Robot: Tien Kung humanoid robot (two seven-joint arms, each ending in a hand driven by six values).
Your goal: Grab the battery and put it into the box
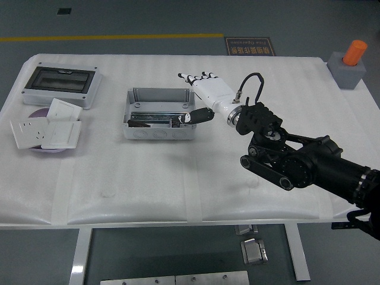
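Far left, white plates: three white switch or socket plates (44,130) are lying overlapped at the left of the frame, covering a purple disc (37,114).
Upper left, enclosure: a grey enclosure with a dark window (59,84) is sitting flat on the worktop (148,184), just above the plates.
Centre left, box: the grey box (158,114) is standing open-topped, left of my hand.
Battery: the dark battery (155,122) is lying inside the box, along its floor near the front wall; its outline is hard to make out among the metal parts.
Centre, my right hand: my right hand (203,96) is hovering at the box's right edge, released and grasping nothing, with the four white fingers (196,76) stretching straight toward the upper left and the black-tipped thumb pointing at the box's right wall.
Right, my arm: my black right arm is reaching in from the lower right corner.
Upper right, grey block: a grey block with an orange cylinder (350,62) is standing at the worktop's far corner.
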